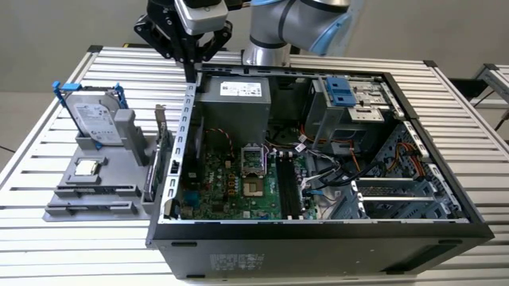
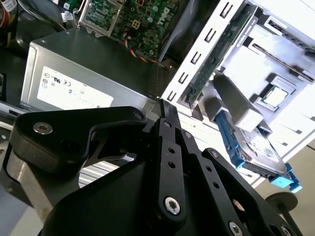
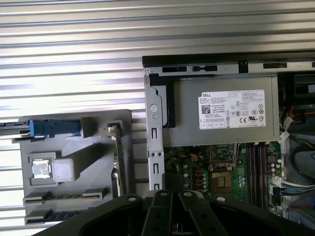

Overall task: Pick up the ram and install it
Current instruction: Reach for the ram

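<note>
Black gripper (image 2: pixel 165 110), pinched shut and empty, hovers over a corner of the open computer case (image 1: pixel 318 238) – well apart from the ram (image 3: pixel 61 215) lying in the gray tray (image 3: pixel 93 157) alongside – so reaching down closed risks bumping the case's edge.

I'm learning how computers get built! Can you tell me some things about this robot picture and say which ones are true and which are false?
1. The gripper is holding the memory stick. False: it is shut on nothing, and the stick sits in the gray holder.
2. The computer case is open. True.
3. The hard drive stands in the gray holder. True.
4. The gripper hangs over the hard drive. False: it is above the case's corner, by the power supply.
</note>
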`<state>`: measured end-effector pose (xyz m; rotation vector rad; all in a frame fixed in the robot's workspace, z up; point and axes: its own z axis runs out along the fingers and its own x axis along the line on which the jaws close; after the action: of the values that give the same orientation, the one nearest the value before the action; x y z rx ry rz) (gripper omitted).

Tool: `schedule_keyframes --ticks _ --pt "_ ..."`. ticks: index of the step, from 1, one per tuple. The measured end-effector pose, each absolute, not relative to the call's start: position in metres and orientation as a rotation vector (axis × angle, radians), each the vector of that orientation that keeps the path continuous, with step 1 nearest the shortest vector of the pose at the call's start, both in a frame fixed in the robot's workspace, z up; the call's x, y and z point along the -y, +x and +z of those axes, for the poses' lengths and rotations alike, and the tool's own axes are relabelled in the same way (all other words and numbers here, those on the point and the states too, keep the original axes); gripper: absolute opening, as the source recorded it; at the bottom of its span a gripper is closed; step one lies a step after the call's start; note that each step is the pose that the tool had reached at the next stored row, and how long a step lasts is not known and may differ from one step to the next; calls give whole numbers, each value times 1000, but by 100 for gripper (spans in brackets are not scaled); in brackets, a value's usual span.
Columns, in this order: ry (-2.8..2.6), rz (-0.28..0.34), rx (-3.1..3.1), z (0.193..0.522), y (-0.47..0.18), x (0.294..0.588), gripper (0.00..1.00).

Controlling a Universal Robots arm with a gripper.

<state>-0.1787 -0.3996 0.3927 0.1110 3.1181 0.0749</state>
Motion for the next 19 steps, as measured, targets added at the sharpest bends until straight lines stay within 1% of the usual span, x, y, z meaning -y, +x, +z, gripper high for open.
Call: schedule_keyframes --ticks 19 --pt "111 75 -3118 393 -193 400 0"
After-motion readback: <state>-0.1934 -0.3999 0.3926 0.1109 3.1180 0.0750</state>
